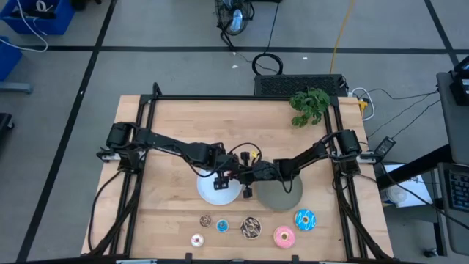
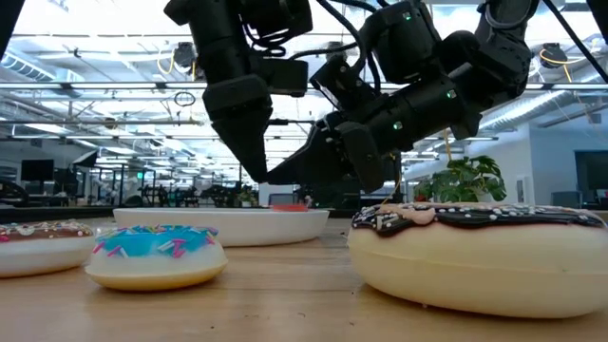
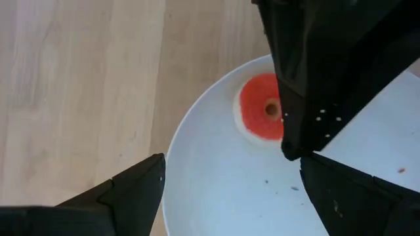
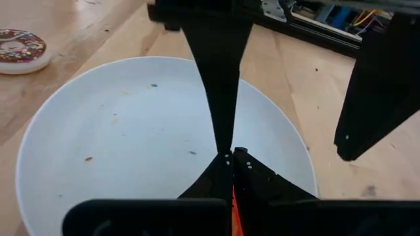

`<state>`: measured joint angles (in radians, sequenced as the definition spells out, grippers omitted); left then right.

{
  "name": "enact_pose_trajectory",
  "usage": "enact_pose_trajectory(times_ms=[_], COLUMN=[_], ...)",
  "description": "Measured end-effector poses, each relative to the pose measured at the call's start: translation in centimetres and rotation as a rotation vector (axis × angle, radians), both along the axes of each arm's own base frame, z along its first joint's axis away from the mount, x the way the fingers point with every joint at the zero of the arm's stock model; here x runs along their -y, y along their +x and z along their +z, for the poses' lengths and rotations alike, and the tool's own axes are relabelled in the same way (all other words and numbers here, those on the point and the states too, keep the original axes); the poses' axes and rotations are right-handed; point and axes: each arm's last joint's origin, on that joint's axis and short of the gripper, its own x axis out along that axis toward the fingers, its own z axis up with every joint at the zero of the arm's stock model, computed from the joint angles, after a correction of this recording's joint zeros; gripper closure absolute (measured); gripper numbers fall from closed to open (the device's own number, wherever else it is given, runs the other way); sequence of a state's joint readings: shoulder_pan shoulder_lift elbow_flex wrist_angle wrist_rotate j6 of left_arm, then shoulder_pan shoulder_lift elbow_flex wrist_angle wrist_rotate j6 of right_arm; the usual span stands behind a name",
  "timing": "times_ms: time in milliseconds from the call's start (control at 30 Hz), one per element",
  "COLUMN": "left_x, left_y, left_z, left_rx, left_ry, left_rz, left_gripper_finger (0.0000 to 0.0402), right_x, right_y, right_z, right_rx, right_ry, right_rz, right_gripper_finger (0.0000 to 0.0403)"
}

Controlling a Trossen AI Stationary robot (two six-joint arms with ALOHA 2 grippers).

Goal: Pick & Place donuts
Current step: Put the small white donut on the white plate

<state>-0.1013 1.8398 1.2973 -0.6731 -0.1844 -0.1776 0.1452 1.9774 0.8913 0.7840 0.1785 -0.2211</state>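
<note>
The red donut (image 3: 257, 115) lies flat on the white plate (image 3: 210, 196), also seen in the low view (image 2: 290, 203). My right gripper (image 4: 231, 157) slants in from the right with its fingers shut, just over the donut's right part (image 1: 245, 176). My left gripper (image 3: 233, 159) hangs open above the plate, pointing down, beside the right one (image 1: 220, 180). Near the front edge the other donuts rest flat on the table: brown (image 1: 206, 219), small blue (image 1: 222, 225), pale pink (image 1: 196, 240), chocolate-drizzled (image 1: 250, 227), pink (image 1: 284, 236), blue sprinkled (image 1: 305, 218). My right gripper covers the right edge of the red donut (image 3: 275, 128) in the left wrist view, and a red sliver (image 4: 233, 206) shows through the slit between its fingers. I cannot tell whether it touches the donut, which lies flat on the plate.
The grey plate (image 1: 284, 196) sits right of the white plate, under my right arm. A green plant (image 1: 309, 105) stands at the far right corner. The black frame rails (image 1: 146, 139) run along both sides. Bare wood lies along the table's far half.
</note>
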Motion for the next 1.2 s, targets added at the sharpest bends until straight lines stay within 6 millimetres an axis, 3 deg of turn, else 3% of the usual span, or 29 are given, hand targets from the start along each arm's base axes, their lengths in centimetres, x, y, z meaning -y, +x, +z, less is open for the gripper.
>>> enact_pose_trajectory(times_ms=[200, 367, 533, 700, 900, 1200], left_x=[0.2, 1.7, 3.6, 4.6, 6.1, 9.1], left_y=[0.0, -0.6, -3.2, -6.7, -8.8, -9.2], left_z=[1.0, 3.2, 7.4, 10.2, 10.7, 9.7], left_rx=[-0.028, -0.056, 0.042, 0.101, 0.057, 0.04], left_ry=[0.03, 0.095, 0.13, 0.079, 0.059, 0.049], left_rz=[-0.008, -0.035, -0.045, 0.052, 0.105, 0.016], left_gripper_finger=[0.0052, 0.0053, 0.0053, 0.0053, 0.0053, 0.0053], right_x=[-0.4, -1.5, -1.9, -2.2, -2.0, -1.2], right_y=[-0.1, -2.0, -7.4, -13.8, -18.4, -21.6], right_z=[0.7, 3.7, 7.3, 9.1, 10.4, 9.9], right_rx=[0.013, 0.072, 0.175, 0.284, 0.332, 0.347], right_ry=[-0.03, -0.048, -0.015, 0.041, 0.036, 0.056], right_rz=[0.018, 0.071, 0.108, 0.073, -0.018, -0.024], right_gripper_finger=[0.0403, 0.0403, 0.0403, 0.0403, 0.0403, 0.0403])
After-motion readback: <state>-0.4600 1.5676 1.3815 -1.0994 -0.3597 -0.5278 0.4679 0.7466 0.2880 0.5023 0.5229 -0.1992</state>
